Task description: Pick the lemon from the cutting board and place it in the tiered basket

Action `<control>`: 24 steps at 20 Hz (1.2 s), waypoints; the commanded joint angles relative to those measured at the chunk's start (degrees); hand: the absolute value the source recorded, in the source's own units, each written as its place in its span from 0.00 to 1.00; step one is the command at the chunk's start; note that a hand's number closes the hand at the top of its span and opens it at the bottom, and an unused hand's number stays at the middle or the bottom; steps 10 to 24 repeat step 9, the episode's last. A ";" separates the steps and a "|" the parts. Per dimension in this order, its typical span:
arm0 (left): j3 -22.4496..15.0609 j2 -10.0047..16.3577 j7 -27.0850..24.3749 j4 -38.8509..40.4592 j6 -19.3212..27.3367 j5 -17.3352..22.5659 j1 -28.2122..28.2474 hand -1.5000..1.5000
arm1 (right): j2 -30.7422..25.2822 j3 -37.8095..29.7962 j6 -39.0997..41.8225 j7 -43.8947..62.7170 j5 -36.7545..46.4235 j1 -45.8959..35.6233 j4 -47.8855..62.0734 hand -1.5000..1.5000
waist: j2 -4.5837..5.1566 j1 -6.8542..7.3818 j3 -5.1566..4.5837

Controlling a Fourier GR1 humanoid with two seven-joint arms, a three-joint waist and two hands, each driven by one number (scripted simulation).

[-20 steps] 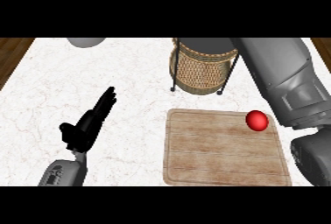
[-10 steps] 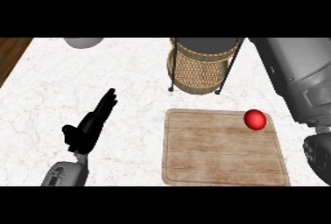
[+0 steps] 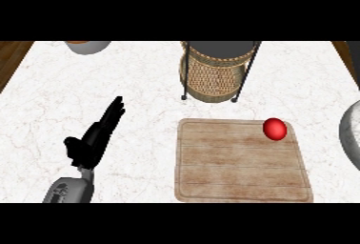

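Observation:
A small red round fruit (image 3: 275, 128), red rather than lemon yellow, lies near the far right corner of the wooden cutting board (image 3: 232, 167). Behind the board stands the wicker tiered basket (image 3: 213, 76) in its black wire frame. My left hand (image 3: 95, 138) rests open on the counter to the left of the board, fingers straight and pointing away, well apart from the fruit. Of my right arm only a grey part (image 3: 350, 138) shows at the right edge; its hand is out of view.
A grey bowl (image 3: 88, 46) sits at the counter's far left edge. White marble counter (image 3: 141, 86) spreads between my left hand and the basket. Brown wood shows beyond the counter's far corners.
My right arm has drawn away to the right, from covering the basket's right side to a sliver at the edge. The left hand and the red fruit have stayed put.

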 commanded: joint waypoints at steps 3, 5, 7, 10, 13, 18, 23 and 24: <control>2.01 1.31 -2.59 3.15 -1.12 0.52 -0.81 0.50 | -11.01 -6.41 8.17 -4.36 -6.42 6.00 -2.72 0.00 | 0.01 -0.66 0.00; 1.29 0.23 -2.87 3.16 -0.34 -0.06 -0.59 0.50 | -15.54 -7.82 12.79 -7.67 -7.56 10.29 -1.95 0.00 | 0.12 -0.58 0.03; 0.29 -0.94 -1.03 2.13 0.09 -0.12 -0.07 0.50 | -16.86 -9.05 17.60 -10.90 -9.54 15.52 -2.30 0.00 | -0.08 -0.67 0.04; 2.43 0.33 -0.10 2.76 -1.39 1.92 -2.76 0.50 | -23.00 -9.46 23.11 -8.38 -9.78 15.17 -0.46 0.00 | 0.07 -0.51 0.03; 2.43 0.33 -0.10 2.76 -1.39 1.92 -2.76 0.50 | -23.00 -9.46 23.11 -8.38 -9.78 15.17 -0.46 0.00 | 0.07 -0.51 0.03; 2.43 0.33 -0.10 2.76 -1.39 1.92 -2.76 0.50 | -23.00 -9.46 23.11 -8.38 -9.78 15.17 -0.46 0.00 | 0.07 -0.51 0.03; 2.43 0.33 -0.10 2.76 -1.39 1.92 -2.76 0.50 | -23.00 -9.46 23.11 -8.38 -9.78 15.17 -0.46 0.00 | 0.07 -0.51 0.03; 2.43 0.33 -0.10 2.76 -1.39 1.92 -2.76 0.50 | -23.00 -9.46 23.11 -8.38 -9.78 15.17 -0.46 0.00 | 0.07 -0.51 0.03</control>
